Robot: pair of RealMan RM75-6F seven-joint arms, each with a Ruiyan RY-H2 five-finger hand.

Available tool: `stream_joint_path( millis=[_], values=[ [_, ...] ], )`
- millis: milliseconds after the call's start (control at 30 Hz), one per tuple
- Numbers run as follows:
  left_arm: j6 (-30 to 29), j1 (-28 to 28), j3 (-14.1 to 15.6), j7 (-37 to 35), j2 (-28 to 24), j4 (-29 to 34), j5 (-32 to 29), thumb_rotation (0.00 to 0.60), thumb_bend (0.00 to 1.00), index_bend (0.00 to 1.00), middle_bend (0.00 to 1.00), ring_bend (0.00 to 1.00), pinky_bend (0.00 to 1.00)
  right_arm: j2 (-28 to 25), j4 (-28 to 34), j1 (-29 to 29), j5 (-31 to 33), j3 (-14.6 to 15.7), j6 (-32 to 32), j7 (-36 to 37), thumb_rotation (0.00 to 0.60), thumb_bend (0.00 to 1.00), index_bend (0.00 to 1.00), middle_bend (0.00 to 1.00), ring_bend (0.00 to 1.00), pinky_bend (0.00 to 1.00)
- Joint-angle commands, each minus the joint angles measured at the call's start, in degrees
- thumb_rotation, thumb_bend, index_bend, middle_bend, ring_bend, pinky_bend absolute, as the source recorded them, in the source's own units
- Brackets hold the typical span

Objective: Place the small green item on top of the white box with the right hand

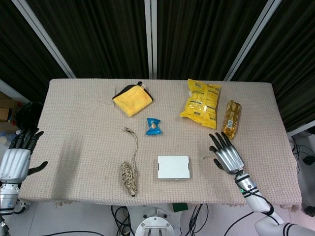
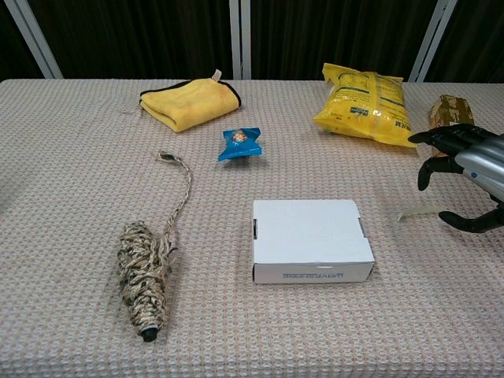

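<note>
Only head view shows left hand [image 1: 15, 160] empty, fingers spread, right hand [image 1: 227, 155] likewise beside white box [image 1: 173, 167]

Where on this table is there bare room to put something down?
The left stretch, between the table edge and the twine bundle, is bare. So is the strip between the white box and the right hand, but for a thin pale piece. The back is crowded: yellow cloth, blue packet, chip bag.

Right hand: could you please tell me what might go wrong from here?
1. The thin pale strip beside the open right hand lies flat on the woven cloth, so a pinch may slip off it.
2. Its colour is not clearly green, so the hand might take the wrong thing.
</note>
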State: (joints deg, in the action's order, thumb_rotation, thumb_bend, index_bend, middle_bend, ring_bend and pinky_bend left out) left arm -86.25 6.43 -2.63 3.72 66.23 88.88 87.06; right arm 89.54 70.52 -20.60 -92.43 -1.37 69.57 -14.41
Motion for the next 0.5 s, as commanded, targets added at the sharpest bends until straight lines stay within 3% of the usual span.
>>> stream_joint_path(
  millis=[33, 500],
  values=[
    [0.1, 0.0, 0.0, 0.3, -0.1, 0.3, 0.0, 0.6, 0.09, 0.14, 0.11, 0.04, 0.15, 0.2, -0.1, -0.1, 0.1, 0.1, 0.0, 0.1, 0.6, 0.33, 0.42, 0.03, 0.0, 0.0],
    [0.1, -0.1, 0.0, 1.3, -0.4, 1.1, 0.0, 0.6, 0.09, 0.14, 0.11, 0.04, 0.15, 1.5, -1.4, -0.9, 1.1, 0.6, -0.7, -0.1, 0.6, 0.33, 0.45, 0.04, 0.0, 0.0]
  ],
)
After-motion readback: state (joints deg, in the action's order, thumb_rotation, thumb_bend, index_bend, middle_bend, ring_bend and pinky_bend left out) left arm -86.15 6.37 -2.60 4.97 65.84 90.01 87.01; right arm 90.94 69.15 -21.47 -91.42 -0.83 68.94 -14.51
